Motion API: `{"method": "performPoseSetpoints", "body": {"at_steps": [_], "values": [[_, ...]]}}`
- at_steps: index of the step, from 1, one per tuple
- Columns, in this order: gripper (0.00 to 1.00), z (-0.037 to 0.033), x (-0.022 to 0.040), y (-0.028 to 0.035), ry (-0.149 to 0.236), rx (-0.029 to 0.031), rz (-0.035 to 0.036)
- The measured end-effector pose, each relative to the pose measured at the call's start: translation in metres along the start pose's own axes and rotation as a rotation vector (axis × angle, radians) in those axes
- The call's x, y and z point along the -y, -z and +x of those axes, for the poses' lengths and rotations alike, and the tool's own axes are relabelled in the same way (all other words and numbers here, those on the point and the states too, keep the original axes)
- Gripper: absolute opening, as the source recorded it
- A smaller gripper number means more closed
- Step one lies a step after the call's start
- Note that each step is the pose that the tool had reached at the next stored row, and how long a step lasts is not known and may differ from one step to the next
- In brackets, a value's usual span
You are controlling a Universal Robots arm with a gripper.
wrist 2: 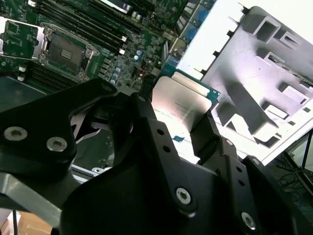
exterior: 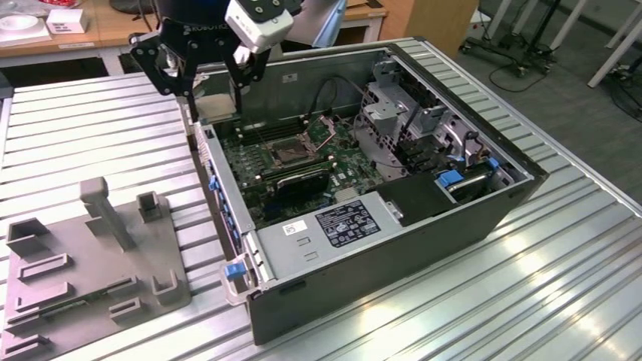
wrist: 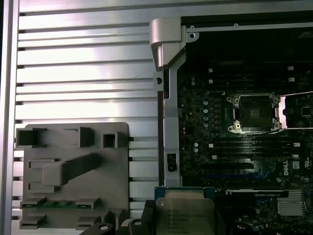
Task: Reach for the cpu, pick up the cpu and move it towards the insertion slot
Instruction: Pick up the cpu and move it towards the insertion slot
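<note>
Already the gripper point(wrist 2: 182, 128) holds the cpu point(wrist 2: 182, 105), its dark fingers point(wrist 2: 203, 134) closed on two opposite sides of the chip so that the silvery lid faces the second wrist view; in the first wrist view the cpu point(wrist: 185, 211) hangs over the case wall point(wrist: 168, 127), about on the line between the ribbed table point(wrist: 83, 68) and the motherboard point(wrist: 210, 147). In the exterior view the gripper point(exterior: 213, 94) hovers above the far corner of the open case point(exterior: 401, 248), on the exterior view's left side of it, and the chip shows there as a pale patch between the fingers. The slot point(wrist: 254, 113) lies well apart from the chip, deeper inside the case, its silver frame open around a dark centre. The grey tray point(wrist: 73, 171) sits on the table outside the case, near the table's edge on the exterior view's left. The main risk, as I judge it, is the grip itself: the chip is thin and held only by its rim, so a jolt could tilt it or let it slide out onto the board. The case wall stands close below the chip, so carrying it low could clip it. A chip that arrives skewed over the slot could damage the socket's contacts.
</note>
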State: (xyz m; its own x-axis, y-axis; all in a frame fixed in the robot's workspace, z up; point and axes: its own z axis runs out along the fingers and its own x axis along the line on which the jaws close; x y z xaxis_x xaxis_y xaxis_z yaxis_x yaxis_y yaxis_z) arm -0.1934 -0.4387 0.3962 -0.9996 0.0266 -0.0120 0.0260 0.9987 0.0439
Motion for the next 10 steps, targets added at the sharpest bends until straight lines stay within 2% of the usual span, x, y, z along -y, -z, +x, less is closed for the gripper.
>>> {"method": "performPoseSetpoints", "body": {"at_steps": [10], "values": [[0.55,-0.0101,-0.0006,-0.001,0.0,-0.0001,0.0]]}}
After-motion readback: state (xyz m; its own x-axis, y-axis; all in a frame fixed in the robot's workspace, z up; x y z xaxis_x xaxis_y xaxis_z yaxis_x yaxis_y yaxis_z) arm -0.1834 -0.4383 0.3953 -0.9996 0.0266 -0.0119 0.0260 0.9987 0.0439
